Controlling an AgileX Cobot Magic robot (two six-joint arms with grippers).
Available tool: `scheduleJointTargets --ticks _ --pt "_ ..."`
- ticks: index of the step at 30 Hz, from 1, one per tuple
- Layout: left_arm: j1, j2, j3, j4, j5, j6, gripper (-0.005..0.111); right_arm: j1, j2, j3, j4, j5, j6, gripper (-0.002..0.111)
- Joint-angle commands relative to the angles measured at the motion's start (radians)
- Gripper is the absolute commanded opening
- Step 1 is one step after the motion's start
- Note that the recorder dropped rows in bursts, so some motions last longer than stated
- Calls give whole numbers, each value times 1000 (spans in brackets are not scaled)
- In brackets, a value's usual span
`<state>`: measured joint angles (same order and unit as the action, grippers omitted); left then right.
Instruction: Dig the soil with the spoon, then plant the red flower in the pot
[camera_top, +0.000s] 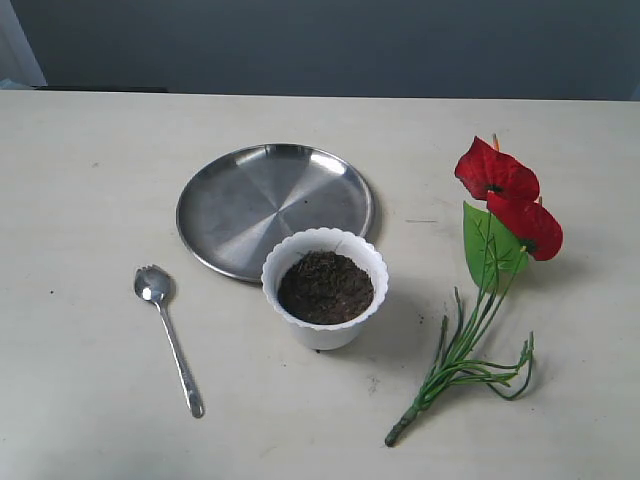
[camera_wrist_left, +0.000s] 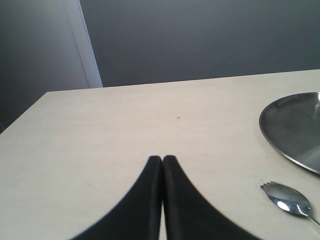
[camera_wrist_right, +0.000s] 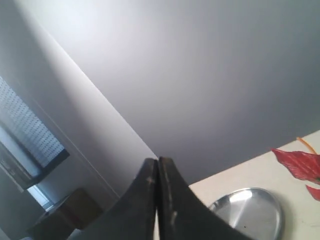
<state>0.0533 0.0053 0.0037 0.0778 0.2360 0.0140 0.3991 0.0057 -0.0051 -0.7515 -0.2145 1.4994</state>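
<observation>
Spoon (camera_top: 166, 335) at pot's (camera_top: 325, 288) 9 o'clock, handle toward 5; left gripper (camera_wrist_left: 162, 159) nearer, closed empty; right gripper (camera_wrist_right: 158, 162) closed too.

Open table (camera_top: 90, 170) around spoon (camera_top: 167, 335); plate (camera_top: 274, 207) behind pot (camera_top: 325, 287).

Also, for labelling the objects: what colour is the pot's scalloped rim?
White, like the rest of the pot; the exterior view shows it best.

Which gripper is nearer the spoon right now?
Left. The left gripper, fingers shut, sees the spoon close by on the table beside the steel plate. The right gripper, also shut, is tilted up toward the wall; its view lacks the spoon.
</observation>
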Motion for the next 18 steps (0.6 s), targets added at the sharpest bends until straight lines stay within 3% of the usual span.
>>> scheduleJointTargets --ticks 1,6,8,12,18 --pt "-6 -5 -4 2 -5 -4 0 -9 -6 5 147 -77 -170 -1" --pt "-6 -5 -4 2 -5 -4 0 -9 -1 5 513 -335 -496 -1" --pt "-6 -5 -4 2 -5 -4 0 -9 23 -40 491 -296 -566 -1" --pt "-6 -5 -4 2 -5 -4 0 -7 160 -248 142 -35 -514 -1" --pt "-6 -5 -4 2 -5 -4 0 -7 507 -551 -457 -43 -204 -1"
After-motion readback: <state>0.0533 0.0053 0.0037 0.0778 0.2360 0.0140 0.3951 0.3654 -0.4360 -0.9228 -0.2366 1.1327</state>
